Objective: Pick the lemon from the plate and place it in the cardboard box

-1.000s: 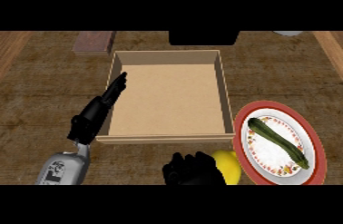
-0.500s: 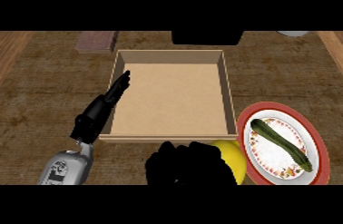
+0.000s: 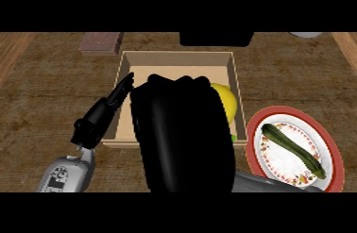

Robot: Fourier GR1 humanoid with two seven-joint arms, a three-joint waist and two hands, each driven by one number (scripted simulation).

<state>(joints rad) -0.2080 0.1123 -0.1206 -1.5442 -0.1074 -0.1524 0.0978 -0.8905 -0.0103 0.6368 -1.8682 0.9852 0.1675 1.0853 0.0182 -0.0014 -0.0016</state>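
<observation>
A wooden counter [image 3: 42,95] holds an open cardboard box [image 3: 178,58] at centre, with a red-rimmed plate [image 3: 279,115] bearing a green zucchini [image 3: 293,149] at its 4 o'clock. The right hand [image 3: 181,133] hangs large over the box, fingers wrapped around the yellow lemon [image 3: 225,102], which peeks out at 3 o'clock. The left hand [image 3: 105,114] lies straight-fingered along the box's 9 o'clock wall.

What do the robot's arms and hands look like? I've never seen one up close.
Both hands are black. The left hand is slim with long jointed fingers, on a light grey forearm with small dark markings. The right hand shows as a broad black shape; a bit of its grey forearm shows behind it.
</observation>
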